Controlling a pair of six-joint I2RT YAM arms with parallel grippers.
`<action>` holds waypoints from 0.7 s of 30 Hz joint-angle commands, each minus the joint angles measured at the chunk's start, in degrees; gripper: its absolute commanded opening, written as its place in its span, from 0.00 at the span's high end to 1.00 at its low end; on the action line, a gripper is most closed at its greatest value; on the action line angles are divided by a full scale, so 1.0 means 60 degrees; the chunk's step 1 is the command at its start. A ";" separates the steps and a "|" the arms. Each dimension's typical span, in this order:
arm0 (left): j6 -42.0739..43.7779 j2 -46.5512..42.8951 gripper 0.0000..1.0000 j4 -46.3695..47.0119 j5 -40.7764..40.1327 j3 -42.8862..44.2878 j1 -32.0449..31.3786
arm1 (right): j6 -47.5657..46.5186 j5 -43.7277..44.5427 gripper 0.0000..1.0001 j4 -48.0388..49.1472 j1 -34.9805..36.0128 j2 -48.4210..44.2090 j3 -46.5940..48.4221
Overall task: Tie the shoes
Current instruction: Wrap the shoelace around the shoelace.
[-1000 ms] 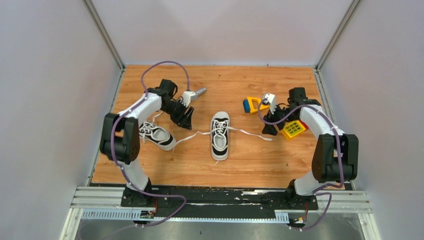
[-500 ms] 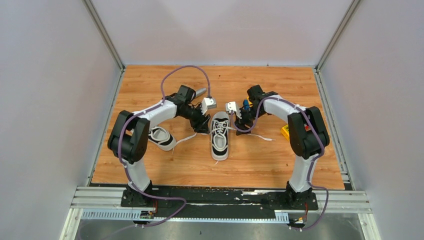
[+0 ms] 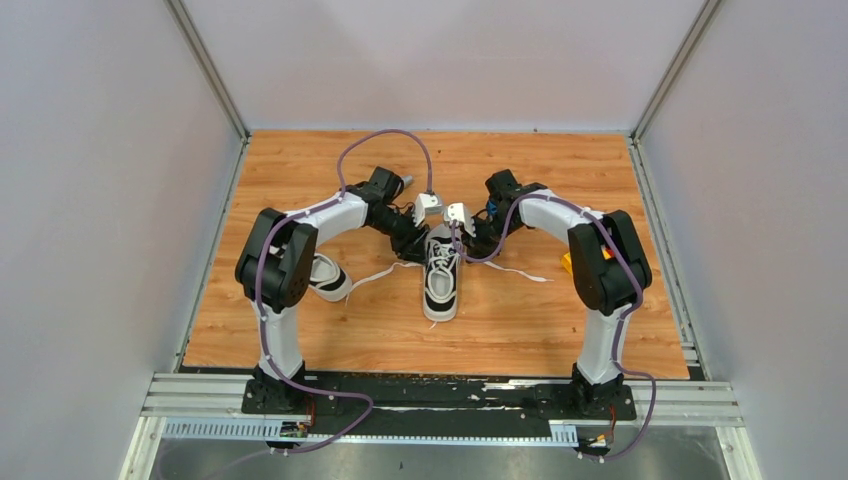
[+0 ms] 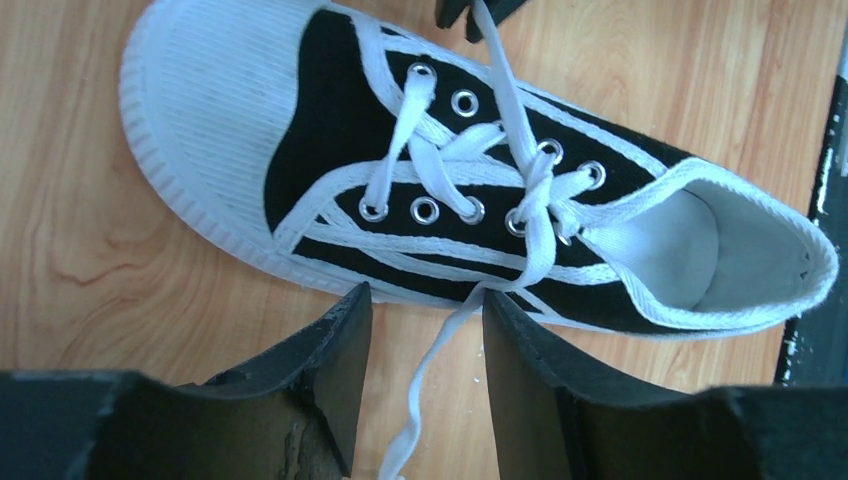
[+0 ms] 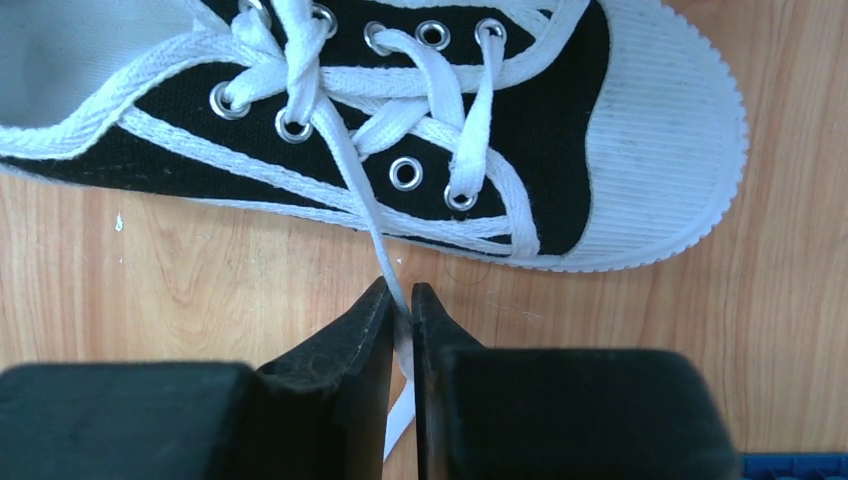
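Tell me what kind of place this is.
Probably a robotics lab test cell: plain grey panels enclose a wooden tabletop, with left arm and right arm bolted to a metal rail.

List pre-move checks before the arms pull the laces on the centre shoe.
1. Right gripper shut on right lace: ok.
2. Left gripper shut on left lace: not ok. The lace runs between the fingers, but they stand open.
3. Laces crossed at the top eyelets: ok. Whether the crossing is snug: cannot tell.
4. Centre shoe upright on its sole, one gripper on each side: ok.
5. Other shoe clear of the left arm: cannot tell, the arm partly hides it.
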 commanded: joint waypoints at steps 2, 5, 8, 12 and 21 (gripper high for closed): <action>0.0279 -0.0034 0.43 -0.0793 0.0831 0.0159 -0.0113 | 0.0526 -0.0121 0.90 0.0187 0.0024 -0.0275 0.0144; 0.0290 -0.0225 0.41 -0.0739 0.1025 -0.0070 -0.0113 | 0.0669 -0.0115 0.91 0.0185 0.0022 -0.0321 0.0099; 0.0177 0.0001 0.42 -0.0601 0.0992 -0.0079 -0.0157 | 0.0772 -0.0081 0.93 0.0185 0.0026 -0.0330 0.0102; 0.0355 0.0442 0.56 -0.0770 0.0735 0.0232 -0.0294 | 0.0918 0.0041 0.95 0.0185 0.0044 -0.0314 0.0144; 0.0905 -0.0060 1.00 -0.2034 0.0493 0.0685 -0.0091 | 0.0821 0.0749 0.98 0.0180 0.0007 -0.0494 0.0146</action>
